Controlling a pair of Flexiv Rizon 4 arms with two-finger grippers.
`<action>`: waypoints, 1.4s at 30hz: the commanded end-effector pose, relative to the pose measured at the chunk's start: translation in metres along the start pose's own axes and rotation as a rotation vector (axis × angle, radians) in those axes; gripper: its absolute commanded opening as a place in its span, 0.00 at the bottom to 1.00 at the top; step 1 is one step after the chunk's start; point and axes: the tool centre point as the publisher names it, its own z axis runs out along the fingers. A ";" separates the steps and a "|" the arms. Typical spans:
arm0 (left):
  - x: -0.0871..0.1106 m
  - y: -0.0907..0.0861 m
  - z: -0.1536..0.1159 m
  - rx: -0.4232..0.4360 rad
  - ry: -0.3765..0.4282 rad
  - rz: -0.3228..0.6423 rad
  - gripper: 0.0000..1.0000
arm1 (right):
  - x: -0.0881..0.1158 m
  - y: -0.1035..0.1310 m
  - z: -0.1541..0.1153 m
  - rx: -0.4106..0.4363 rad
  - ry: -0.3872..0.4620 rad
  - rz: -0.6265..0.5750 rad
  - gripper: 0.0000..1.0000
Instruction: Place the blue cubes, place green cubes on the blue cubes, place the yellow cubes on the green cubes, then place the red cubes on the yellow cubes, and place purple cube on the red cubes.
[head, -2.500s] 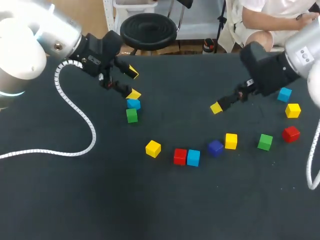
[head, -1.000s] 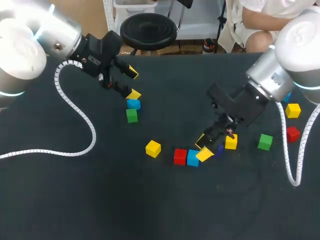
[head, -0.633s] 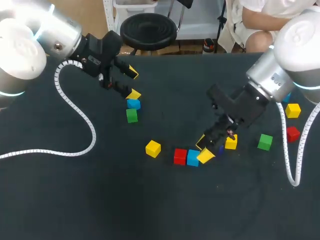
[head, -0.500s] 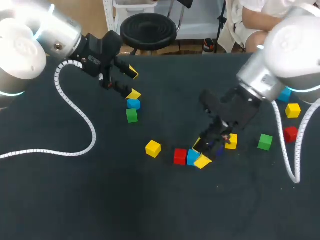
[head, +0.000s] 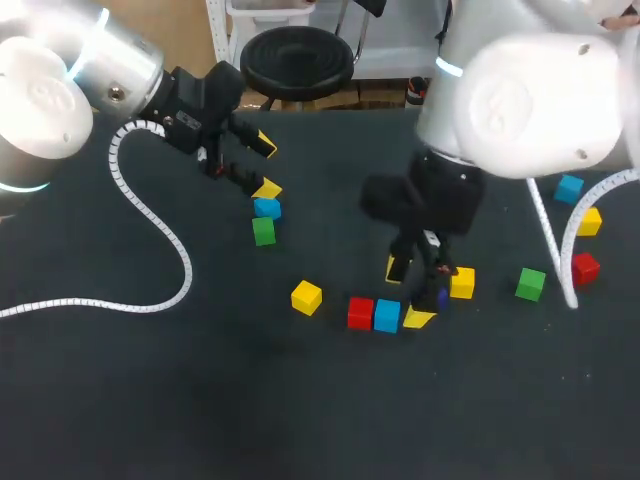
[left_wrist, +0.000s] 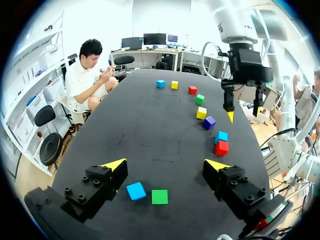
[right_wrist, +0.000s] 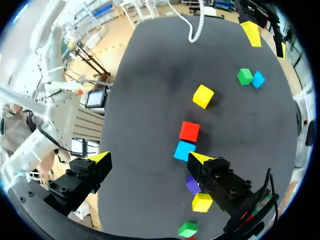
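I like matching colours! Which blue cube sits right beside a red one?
The middle blue cube, touching the red cube; the other two blue ones have no red neighbour.

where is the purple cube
Right of table centre; in the left wrist view the purple cube sits between a yellow cube and a blue cube, beside the right gripper.

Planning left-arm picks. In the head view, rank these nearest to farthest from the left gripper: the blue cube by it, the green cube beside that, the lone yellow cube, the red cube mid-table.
1. Blue cube, just by the left gripper.
2. Green cube, next to the blue one, on its far side.
3. Yellow cube, alone, toward mid-table.
4. Red cube, farthest, past the yellow one.
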 end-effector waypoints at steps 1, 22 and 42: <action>0.001 0.000 -0.001 -0.001 -0.002 0.002 1.00 | -0.002 0.008 -0.003 -0.026 -0.009 0.072 1.00; 0.001 0.000 -0.001 -0.001 -0.002 0.002 1.00 | 0.027 0.005 0.011 0.003 -0.028 0.147 1.00; 0.001 0.000 -0.001 -0.001 -0.002 0.002 1.00 | 0.040 -0.012 0.039 0.172 -0.333 0.009 1.00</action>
